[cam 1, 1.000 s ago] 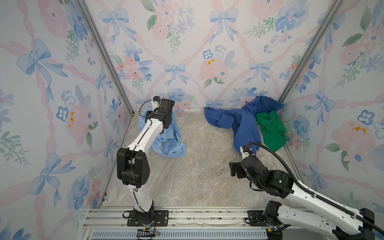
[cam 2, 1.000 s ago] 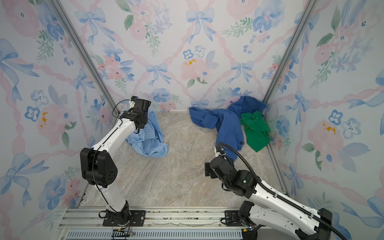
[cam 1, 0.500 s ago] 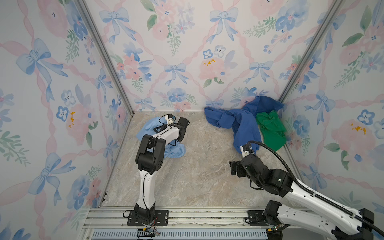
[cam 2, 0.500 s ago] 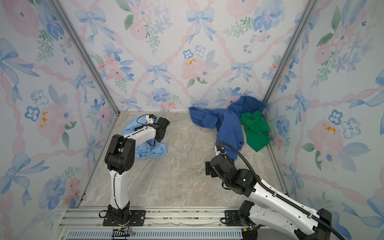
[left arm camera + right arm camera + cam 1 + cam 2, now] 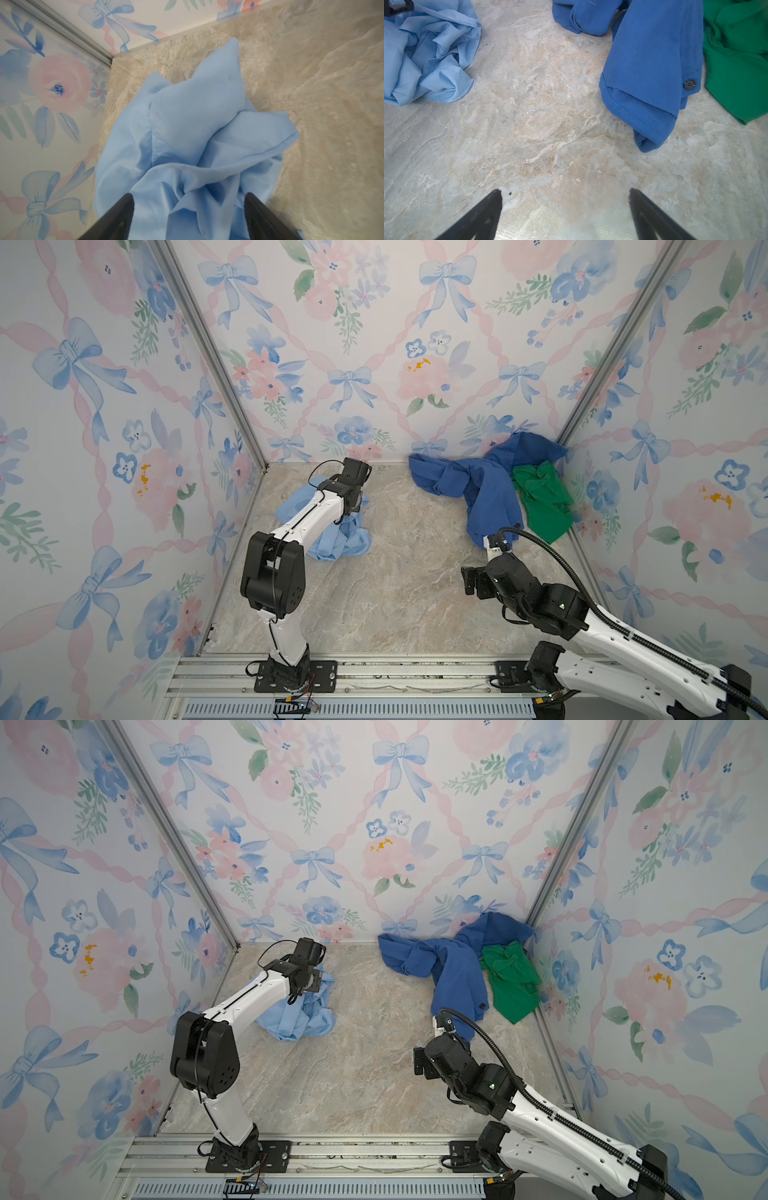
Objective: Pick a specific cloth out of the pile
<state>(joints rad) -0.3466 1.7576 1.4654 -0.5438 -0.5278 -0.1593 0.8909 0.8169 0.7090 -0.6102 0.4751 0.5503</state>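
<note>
Both arms pair white link shells with black joint housings. The left arm, left of centre in both top views, has a thin black cable loop; the right arm, lower right, a ribbed black hose and a green light. The left gripper and right gripper have black tapering fingers.

The cloth, pale blue, lies crumpled near the left wall, well apart from the blue-and-green pile

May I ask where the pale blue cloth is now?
In both top views the pale blue cloth lies crumpled on the left of the floor, beneath the left claw, apart from the royal-blue garment.
</note>
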